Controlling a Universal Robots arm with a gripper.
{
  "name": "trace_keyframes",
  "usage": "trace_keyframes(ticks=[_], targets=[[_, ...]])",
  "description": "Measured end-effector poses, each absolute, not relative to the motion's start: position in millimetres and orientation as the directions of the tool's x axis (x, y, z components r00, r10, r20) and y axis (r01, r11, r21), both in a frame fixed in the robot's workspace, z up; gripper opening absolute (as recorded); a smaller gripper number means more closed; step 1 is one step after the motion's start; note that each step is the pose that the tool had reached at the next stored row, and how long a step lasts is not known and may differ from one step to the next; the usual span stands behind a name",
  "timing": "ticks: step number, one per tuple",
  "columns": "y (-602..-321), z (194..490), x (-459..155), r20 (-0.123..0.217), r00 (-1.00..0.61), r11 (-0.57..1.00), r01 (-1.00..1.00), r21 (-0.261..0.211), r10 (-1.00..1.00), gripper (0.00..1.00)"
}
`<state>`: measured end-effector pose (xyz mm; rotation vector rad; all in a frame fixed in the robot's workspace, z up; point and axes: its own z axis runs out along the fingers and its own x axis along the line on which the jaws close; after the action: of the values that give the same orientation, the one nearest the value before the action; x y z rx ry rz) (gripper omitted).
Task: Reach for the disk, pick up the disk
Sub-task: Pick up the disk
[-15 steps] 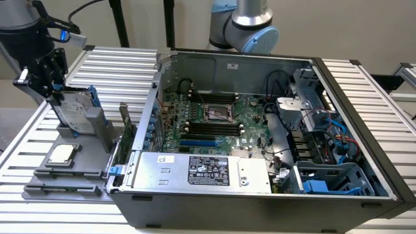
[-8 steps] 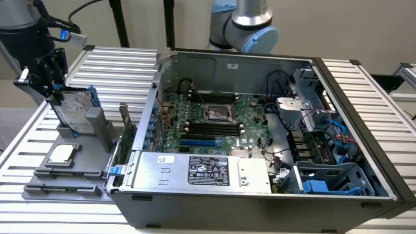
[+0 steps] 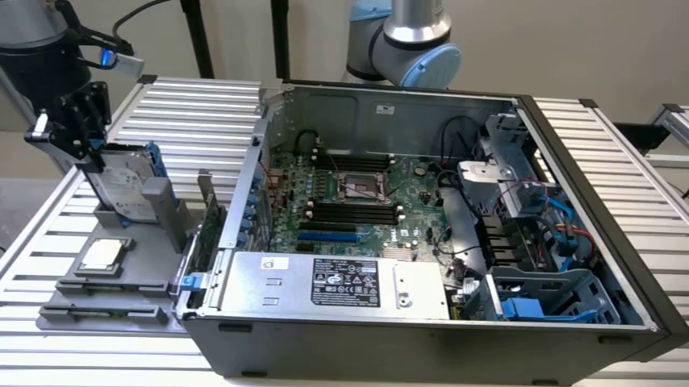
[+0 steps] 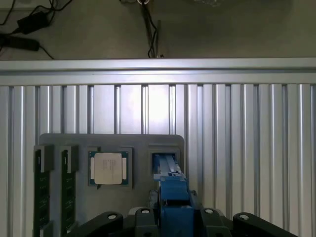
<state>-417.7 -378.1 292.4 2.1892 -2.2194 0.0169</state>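
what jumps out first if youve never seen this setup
The big open computer case fills the middle of the exterior view, its motherboard bared. At that view's left, the robot's hand is at the top edge of the disk, which stands upright on a grey tray next to a square silver chip.

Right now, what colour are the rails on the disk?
Blue, along the silver-grey disk; the rails show best in the wrist view.
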Motion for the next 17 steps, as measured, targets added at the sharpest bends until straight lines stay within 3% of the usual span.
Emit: trace_keyframes(ticks=[17], targets=[[-378.1, 292.4, -417.7, 0.026, -0.013, 0.013, -1.0, 0.009, -1.0, 0.33]])
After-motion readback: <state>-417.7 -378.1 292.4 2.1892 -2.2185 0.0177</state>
